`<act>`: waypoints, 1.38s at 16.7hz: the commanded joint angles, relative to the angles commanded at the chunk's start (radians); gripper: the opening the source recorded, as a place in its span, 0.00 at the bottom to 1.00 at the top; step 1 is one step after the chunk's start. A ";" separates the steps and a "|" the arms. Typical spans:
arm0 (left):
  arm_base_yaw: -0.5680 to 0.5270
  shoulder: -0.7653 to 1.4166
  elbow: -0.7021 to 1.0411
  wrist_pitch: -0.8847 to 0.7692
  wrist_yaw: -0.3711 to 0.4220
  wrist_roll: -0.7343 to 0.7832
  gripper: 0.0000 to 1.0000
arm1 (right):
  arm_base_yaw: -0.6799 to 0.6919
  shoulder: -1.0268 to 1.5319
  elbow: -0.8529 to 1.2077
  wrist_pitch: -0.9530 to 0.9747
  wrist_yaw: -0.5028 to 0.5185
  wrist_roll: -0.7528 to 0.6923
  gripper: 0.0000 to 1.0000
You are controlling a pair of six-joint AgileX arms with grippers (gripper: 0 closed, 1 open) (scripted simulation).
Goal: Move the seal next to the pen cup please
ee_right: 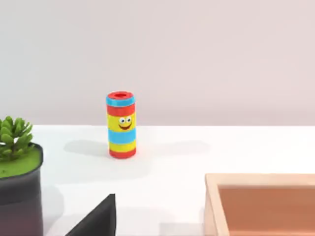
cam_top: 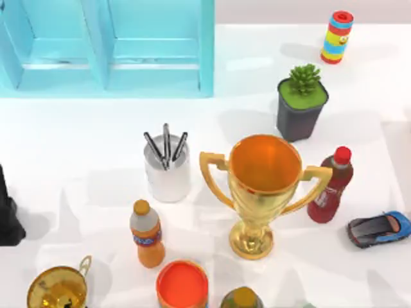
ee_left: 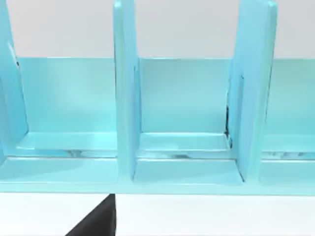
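The pen cup (cam_top: 168, 172) is a white-grey cylinder with three dark pens. It stands left of centre on the white table, just left of a big gold trophy (cam_top: 260, 186). The seal is out of view. My left arm (cam_top: 8, 215) is a dark shape at the table's left edge, well left of the cup. A black piece of the left gripper (ee_left: 98, 221) shows in the left wrist view, facing a blue shelf (ee_left: 187, 113). A black piece of the right gripper (ee_right: 98, 219) shows in the right wrist view, near a potted plant (ee_right: 15, 167).
The blue shelf (cam_top: 109, 45) fills the back left. An orange bottle (cam_top: 147, 234), an orange-topped can (cam_top: 182, 285) and a small gold cup (cam_top: 58, 289) stand in front. On the right are the plant (cam_top: 302, 106), a red bottle (cam_top: 331, 186), a toy car (cam_top: 379, 229) and a striped cylinder (cam_top: 337, 36). A wooden box (ee_right: 261, 204) is nearby.
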 joint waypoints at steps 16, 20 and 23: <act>0.072 0.961 0.806 -0.749 0.000 0.085 1.00 | 0.000 0.000 0.000 0.000 0.000 0.000 1.00; 0.098 1.329 1.096 -1.014 0.000 0.115 1.00 | 0.000 0.000 0.000 0.000 0.000 0.000 1.00; 0.112 1.535 1.263 -1.166 0.000 0.132 1.00 | 0.000 0.000 0.000 0.000 0.000 0.000 1.00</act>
